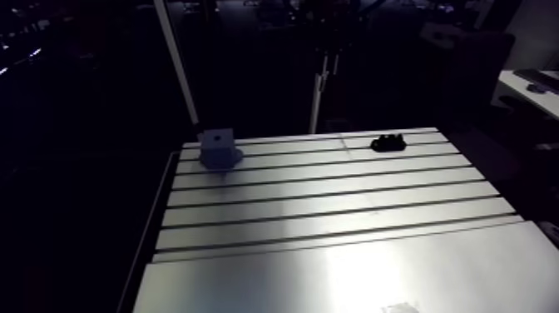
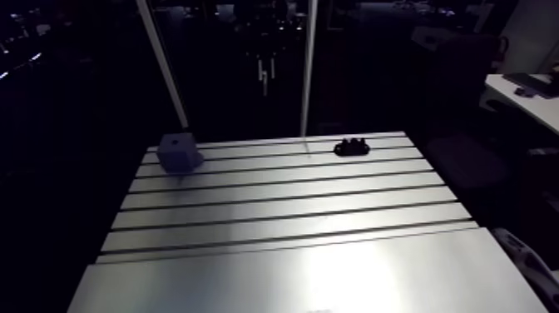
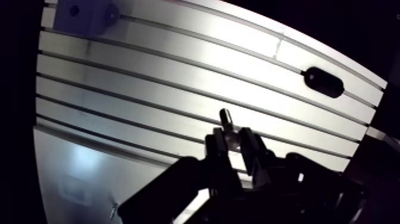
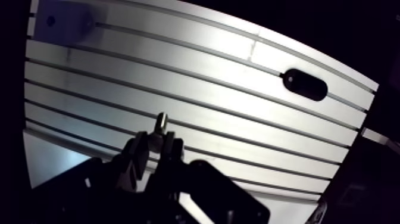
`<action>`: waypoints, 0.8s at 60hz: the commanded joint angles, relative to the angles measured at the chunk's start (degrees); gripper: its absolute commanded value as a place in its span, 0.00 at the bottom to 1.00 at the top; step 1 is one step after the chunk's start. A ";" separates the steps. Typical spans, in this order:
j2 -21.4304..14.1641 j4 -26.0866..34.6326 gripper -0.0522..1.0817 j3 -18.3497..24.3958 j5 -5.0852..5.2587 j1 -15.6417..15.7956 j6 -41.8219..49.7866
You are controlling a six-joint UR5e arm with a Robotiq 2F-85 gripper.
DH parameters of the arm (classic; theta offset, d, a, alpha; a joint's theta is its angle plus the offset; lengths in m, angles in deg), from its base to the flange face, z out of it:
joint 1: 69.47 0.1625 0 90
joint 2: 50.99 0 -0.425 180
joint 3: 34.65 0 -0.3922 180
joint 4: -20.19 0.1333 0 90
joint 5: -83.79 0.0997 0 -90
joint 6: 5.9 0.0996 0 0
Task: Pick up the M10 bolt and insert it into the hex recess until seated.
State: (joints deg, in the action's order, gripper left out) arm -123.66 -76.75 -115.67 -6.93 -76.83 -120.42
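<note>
In the wrist view my gripper is shut on the M10 bolt, a short metallic piece whose end sticks out past the fingertips. It hangs well above the slotted table. A grey block with a dark hole in its top face stands at the table's far left corner, far ahead of and to the side of the gripper. The same block shows its hole in the wrist view. I cannot make the gripper out in the dim arm view.
A small black fixture lies near the table's far right edge; in the wrist view this fixture is an oval shape ahead of the gripper. A smooth plate covers the table's near part.
</note>
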 commanded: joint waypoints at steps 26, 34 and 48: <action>5.13 2.15 0.93 5.22 -1.44 13.51 8.12; 5.21 2.15 0.93 4.97 -0.99 13.51 8.29; 5.83 0.49 0.95 5.04 -1.41 13.76 9.53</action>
State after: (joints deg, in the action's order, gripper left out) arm -118.56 -74.89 -110.81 -8.15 -63.74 -111.85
